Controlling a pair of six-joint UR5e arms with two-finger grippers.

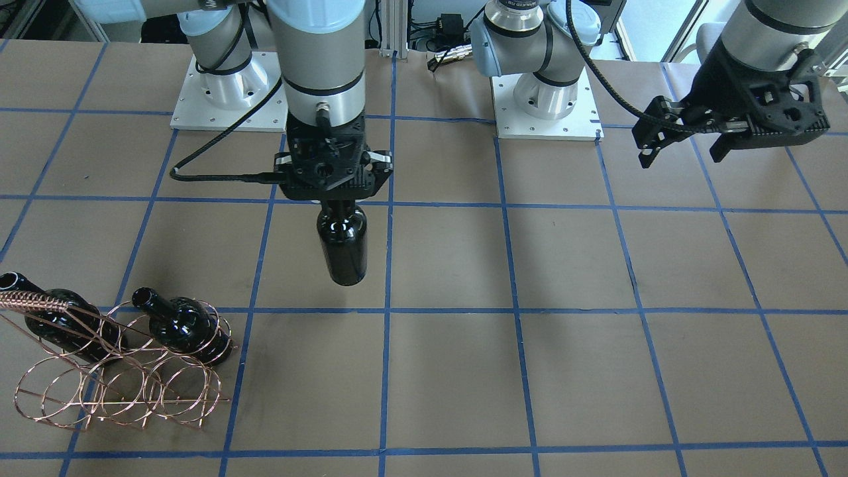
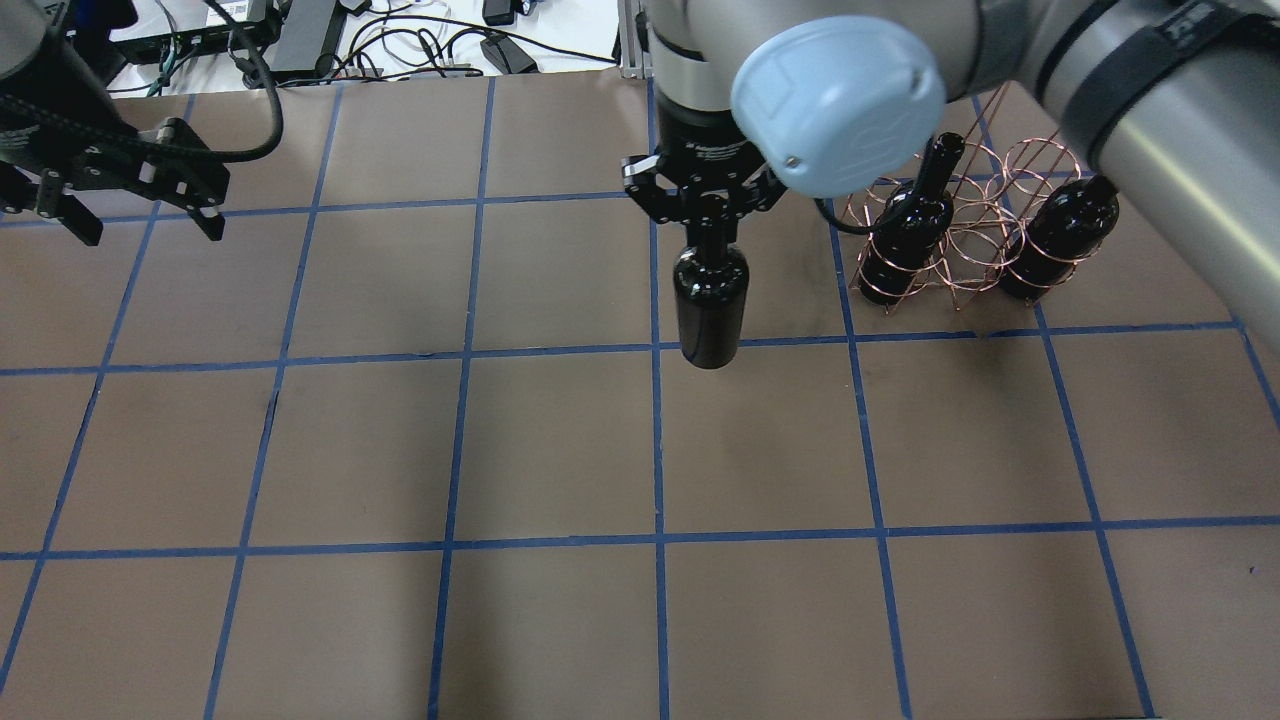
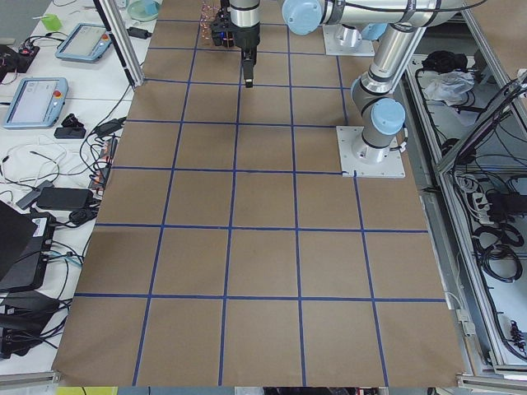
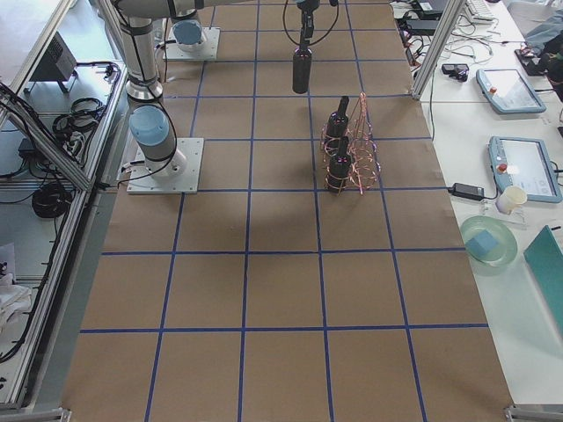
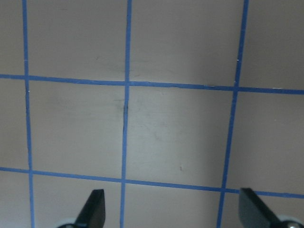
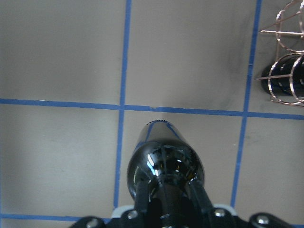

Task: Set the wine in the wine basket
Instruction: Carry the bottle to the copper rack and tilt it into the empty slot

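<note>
Wine [image 2: 710, 300] hanging under right gripper [image 2: 708, 205], over table [image 2: 560, 440]; wine basket [image 2: 975, 245] to robot's right, two bottles [image 2: 905, 235] inside; left gripper [image 2: 150, 228] far left.

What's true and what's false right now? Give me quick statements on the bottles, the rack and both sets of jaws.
1. The right jaws hold a bottle by its neck. True.
2. The left jaws grip a second bottle. False: they are open and empty.
3. Two other bottles sit in the wire rack. True.
4. The held bottle hangs inside the rack. False: it is beside the rack, over the table.
</note>
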